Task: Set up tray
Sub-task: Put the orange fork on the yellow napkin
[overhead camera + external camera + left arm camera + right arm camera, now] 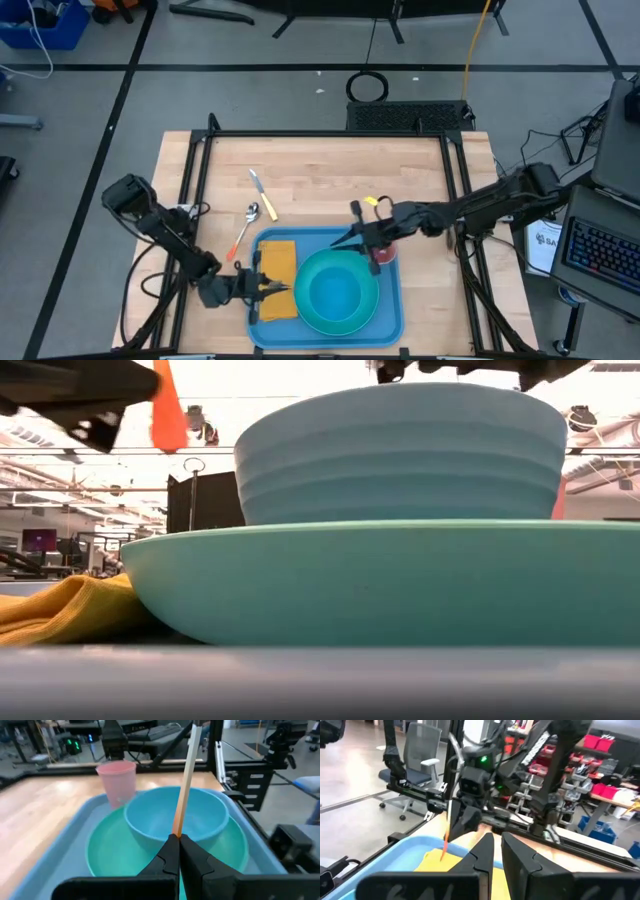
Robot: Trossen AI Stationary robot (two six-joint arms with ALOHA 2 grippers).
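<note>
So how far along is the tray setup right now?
Done: the tray holds a yellow napkin, a turquoise plate with a blue bowl, and a pink cup. In hand: the left hand grips an orange-handled utensil. Left: a spoon and knife on the table.

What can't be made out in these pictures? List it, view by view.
- Utensil clamped in the left gripper: head cut off by the top edge in the left wrist view, too small in the high view.
- Pink cup: contents unseen; right arm partly covers it in the high view, only its side shows in the left wrist view.
- Low view: plate and bowl block nearly everything behind them on the tray.
</note>
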